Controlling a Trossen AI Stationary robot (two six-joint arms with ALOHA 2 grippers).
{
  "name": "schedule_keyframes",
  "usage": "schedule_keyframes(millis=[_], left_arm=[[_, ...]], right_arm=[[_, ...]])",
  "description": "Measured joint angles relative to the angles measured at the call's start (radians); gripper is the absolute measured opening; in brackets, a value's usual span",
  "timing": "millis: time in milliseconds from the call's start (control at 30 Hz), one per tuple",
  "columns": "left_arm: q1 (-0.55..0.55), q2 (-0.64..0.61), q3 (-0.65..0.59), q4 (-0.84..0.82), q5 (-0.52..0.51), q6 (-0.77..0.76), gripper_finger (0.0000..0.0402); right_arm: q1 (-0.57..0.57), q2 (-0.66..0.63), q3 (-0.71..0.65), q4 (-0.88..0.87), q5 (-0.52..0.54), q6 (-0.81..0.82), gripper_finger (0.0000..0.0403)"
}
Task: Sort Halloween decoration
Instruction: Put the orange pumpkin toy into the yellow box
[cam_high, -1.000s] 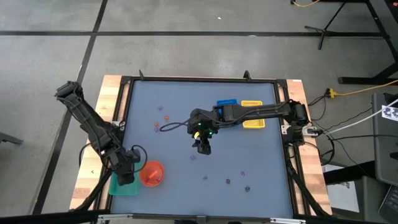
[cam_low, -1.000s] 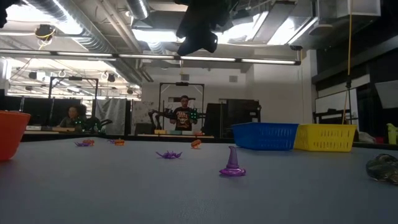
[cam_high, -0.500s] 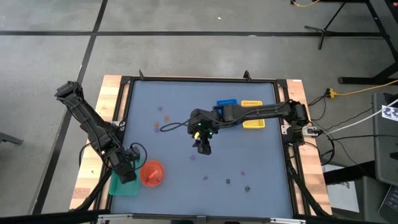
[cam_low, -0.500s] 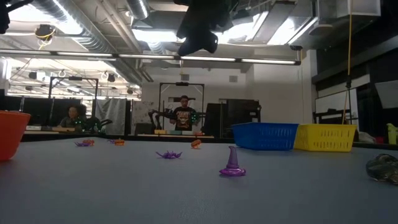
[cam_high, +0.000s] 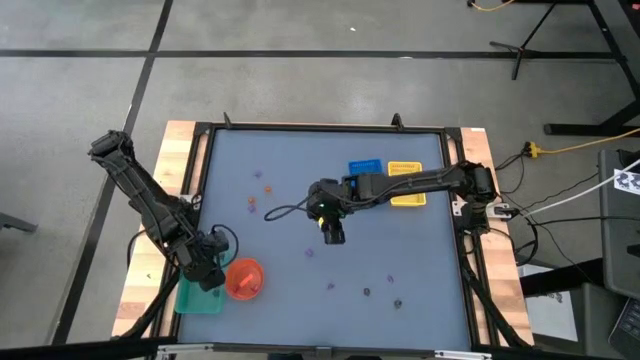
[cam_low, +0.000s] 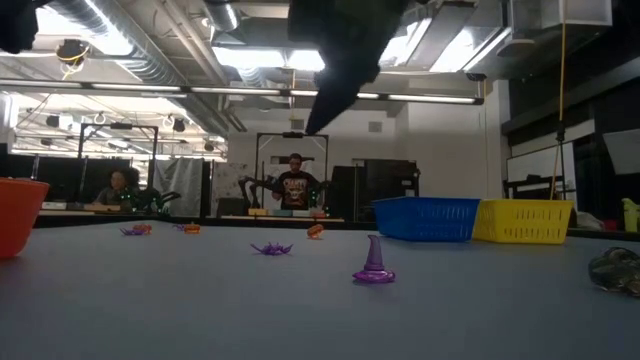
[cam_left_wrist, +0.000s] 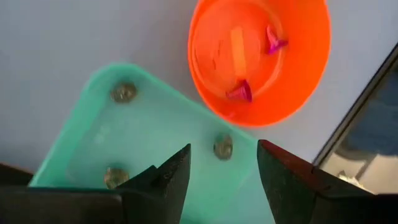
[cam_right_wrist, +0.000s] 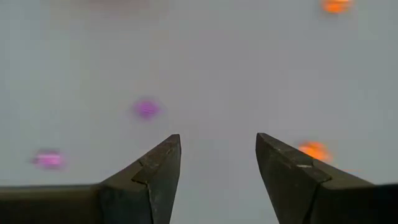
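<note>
Nearest, the left tool hangs released, nothing between its tips, above the green tray and the orange bowl at the worktop's near-left corner; three dark pieces lie in the tray, two purple ones in the bowl. Farther, mid-worktop, the right tool gapes empty above scattered Halloween decoration. These look feather-light, rigid, slick plastic; pinching the witch-hat's cone seems safest. From above the pieces are specks; their shapes are unclear.
</note>
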Motion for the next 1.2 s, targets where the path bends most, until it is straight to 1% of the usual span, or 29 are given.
schedule_keyframes(millis=[67, 167, 267, 433, 600, 833, 933, 1000, 1067, 1200], left_arm=[[0.000, 0.000, 0.000, 0.000, -0.037, 0.000, 0.0169], [0.000, 0.000, 0.000, 0.000, -0.082, 0.000, 0.0169], [0.000, 0.000, 0.000, 0.001, -0.101, 0.000, 0.0169], [0.000, 0.000, 0.000, 0.018, -0.113, 0.000, 0.0169], [0.000, 0.000, 0.000, 0.058, -0.115, 0.000, 0.0169], [0.000, 0.000, 0.000, 0.068, -0.116, 0.000, 0.0169], [0.000, 0.000, 0.000, 0.068, -0.124, 0.001, 0.0169], [0.000, 0.000, 0.000, 0.068, -0.141, 0.001, 0.0169], [0.000, 0.000, 0.000, 0.068, -0.161, 0.001, 0.0169], [0.000, 0.000, 0.000, 0.068, -0.188, 0.001, 0.0169]], right_arm=[[0.000, 0.000, -0.018, 0.007, 0.095, -0.029, 0.0209], [-0.003, 0.000, -0.053, 0.018, 0.208, -0.062, 0.0209], [-0.012, 0.000, -0.094, 0.032, 0.255, -0.070, 0.0209], [-0.051, 0.000, -0.178, 0.112, 0.220, -0.140, 0.0209], [-0.118, 0.000, -0.235, 0.226, 0.203, -0.148, 0.0209], [-0.201, 0.000, -0.291, 0.389, 0.026, -0.226, 0.0209], [-0.219, 0.000, -0.319, 0.425, -0.024, -0.241, 0.0209], [-0.219, 0.000, -0.339, 0.442, -0.023, -0.248, 0.0209], [-0.218, 0.000, -0.361, 0.491, -0.003, -0.249, 0.0209], [-0.216, 0.000, -0.397, 0.566, 0.001, -0.248, 0.0209]])
